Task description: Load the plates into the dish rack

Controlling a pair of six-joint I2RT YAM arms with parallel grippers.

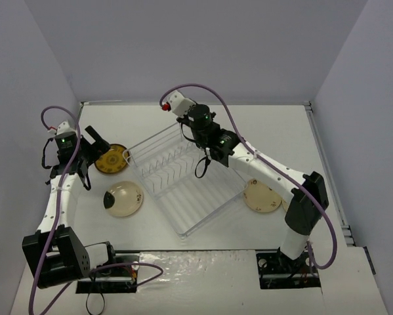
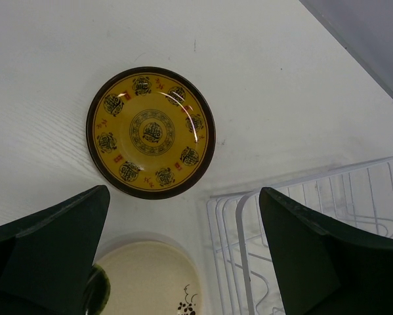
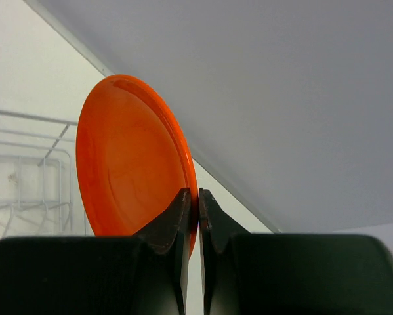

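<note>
My right gripper (image 3: pixel 197 197) pinches the plain orange-red round plate (image 3: pixel 130 164) on edge over the white wire dish rack (image 1: pixel 203 197), which I judge holds nothing yet. Near, a cream round plate (image 1: pixel 123 199) lies left of the rack and a second cream plate (image 1: pixel 262 195) right. Farther left, my wide-apart left gripper (image 2: pixel 183 191) hovers over the mustard patterned plate (image 2: pixel 150 131).

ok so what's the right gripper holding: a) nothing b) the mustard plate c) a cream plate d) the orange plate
D: in the right wrist view the right gripper is shut on the rim of the orange plate.
</note>
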